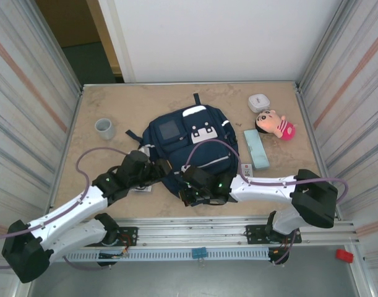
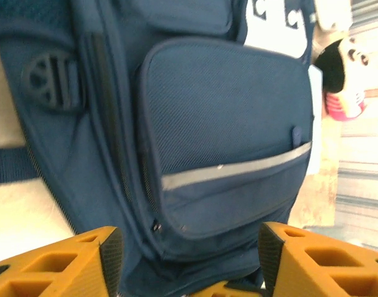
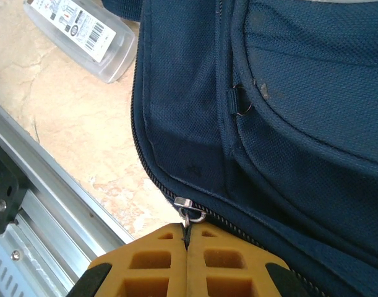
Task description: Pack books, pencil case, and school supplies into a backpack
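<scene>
From above, I cannot see the near edge of the backpack (image 1: 195,139): both arms (image 1: 257,182) cover it. At the right gripper (image 3: 187,232), the end of the zipper pull (image 3: 184,202) is hidden between the fingers (image 3: 167,238). The clear labelled box (image 3: 83,37) is cut by the picture's edge. The doll (image 2: 344,102) looks blurred.

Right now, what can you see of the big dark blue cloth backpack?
The large navy-blue fabric backpack lies flat on the tan table, front up, top handle pointing away from the arms. It has white patches, a dark square patch, a pale stripe across a front pocket and a dark plastic buckle. The shut right gripper pinches its silver zipper pull at the near edge; the open left gripper faces its near-left side.
</scene>
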Controlling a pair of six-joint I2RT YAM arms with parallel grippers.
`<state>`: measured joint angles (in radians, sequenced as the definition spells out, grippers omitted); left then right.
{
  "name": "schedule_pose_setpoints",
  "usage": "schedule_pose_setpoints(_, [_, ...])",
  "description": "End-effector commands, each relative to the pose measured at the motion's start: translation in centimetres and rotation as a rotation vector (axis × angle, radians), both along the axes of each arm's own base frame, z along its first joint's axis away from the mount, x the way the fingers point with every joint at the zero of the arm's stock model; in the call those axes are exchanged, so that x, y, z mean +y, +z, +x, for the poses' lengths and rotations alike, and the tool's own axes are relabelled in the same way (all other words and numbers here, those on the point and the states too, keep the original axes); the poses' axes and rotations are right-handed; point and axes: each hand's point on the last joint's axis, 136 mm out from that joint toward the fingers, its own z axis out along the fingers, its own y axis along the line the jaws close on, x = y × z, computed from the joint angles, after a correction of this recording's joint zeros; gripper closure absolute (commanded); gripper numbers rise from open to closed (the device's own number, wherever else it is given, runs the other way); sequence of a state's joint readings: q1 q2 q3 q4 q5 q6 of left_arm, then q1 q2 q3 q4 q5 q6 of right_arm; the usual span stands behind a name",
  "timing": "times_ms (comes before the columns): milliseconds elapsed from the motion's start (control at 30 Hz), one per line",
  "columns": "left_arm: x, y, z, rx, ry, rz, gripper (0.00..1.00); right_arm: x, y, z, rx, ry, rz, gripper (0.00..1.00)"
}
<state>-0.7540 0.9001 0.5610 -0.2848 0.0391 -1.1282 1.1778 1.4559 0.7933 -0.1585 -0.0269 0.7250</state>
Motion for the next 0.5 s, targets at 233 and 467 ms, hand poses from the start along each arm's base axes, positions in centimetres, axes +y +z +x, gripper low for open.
schedule_pose_setpoints(233, [-0.3,-5.0,-2.6,0.139,0.102,-0.038,0.43,1.1,1.8,0.1,-0.015,0.027,0.046,1.00])
schedule_pose_setpoints(467, [-2.3,-5.8,-1.7,0.152,0.098,-0.077,0.53,1.2,2.5,-0.3,-0.013,0.041,0.069,1.00])
